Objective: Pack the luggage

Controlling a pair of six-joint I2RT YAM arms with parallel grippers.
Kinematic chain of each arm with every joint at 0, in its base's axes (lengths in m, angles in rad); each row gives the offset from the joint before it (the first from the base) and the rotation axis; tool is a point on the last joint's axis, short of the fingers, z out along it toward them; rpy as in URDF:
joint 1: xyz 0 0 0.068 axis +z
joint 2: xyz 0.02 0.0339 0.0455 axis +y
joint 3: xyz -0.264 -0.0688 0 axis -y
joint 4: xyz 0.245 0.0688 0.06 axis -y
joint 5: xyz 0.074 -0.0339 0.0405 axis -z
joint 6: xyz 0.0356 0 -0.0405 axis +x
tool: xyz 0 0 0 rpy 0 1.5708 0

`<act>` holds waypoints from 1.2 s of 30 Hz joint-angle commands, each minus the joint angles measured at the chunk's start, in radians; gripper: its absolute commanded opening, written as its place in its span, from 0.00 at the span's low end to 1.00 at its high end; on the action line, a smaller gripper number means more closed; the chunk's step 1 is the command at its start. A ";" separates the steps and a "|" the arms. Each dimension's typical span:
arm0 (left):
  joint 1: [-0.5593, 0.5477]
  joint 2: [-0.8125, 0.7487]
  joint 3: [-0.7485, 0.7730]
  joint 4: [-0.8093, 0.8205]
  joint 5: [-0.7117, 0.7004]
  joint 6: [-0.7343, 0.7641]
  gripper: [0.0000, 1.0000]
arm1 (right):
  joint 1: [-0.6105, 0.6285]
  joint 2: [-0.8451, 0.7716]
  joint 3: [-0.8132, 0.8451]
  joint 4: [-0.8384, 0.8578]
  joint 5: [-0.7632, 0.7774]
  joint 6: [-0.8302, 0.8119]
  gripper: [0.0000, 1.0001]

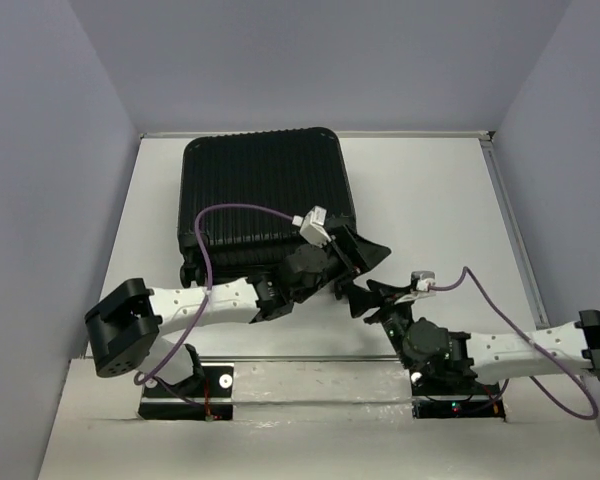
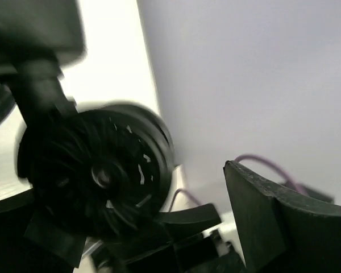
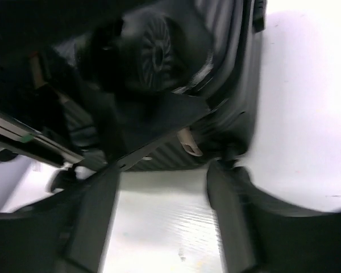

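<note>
The luggage (image 1: 265, 195) is a large black ribbed suitcase lying closed and flat at the back of the table. My left gripper (image 1: 363, 262) is at its near right corner, open, with one finger (image 2: 261, 222) beside a black caster wheel (image 2: 102, 170) and nothing held. Just in front of it my right gripper (image 1: 370, 300) is also open. In the right wrist view its fingers (image 3: 233, 222) frame bare table, with the suitcase's ribbed shell (image 3: 238, 85) and a caster wheel (image 3: 153, 54) beyond them.
The white table (image 1: 430, 200) has a raised rim along its right side, and grey walls enclose it. Purple cables (image 1: 220, 215) loop over both arms. The two grippers are very close together at the suitcase's corner.
</note>
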 commanded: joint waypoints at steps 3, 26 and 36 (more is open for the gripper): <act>0.013 -0.122 0.248 -0.376 0.137 0.447 0.99 | -0.066 -0.184 0.099 -0.529 -0.120 0.185 0.42; 0.022 -0.998 0.051 -1.661 -0.403 -0.046 0.85 | -0.119 0.266 0.559 -0.669 -0.762 0.027 0.16; 0.077 -0.744 0.269 -1.725 -0.515 0.110 0.91 | -0.128 0.148 0.469 -0.669 -0.743 0.030 0.27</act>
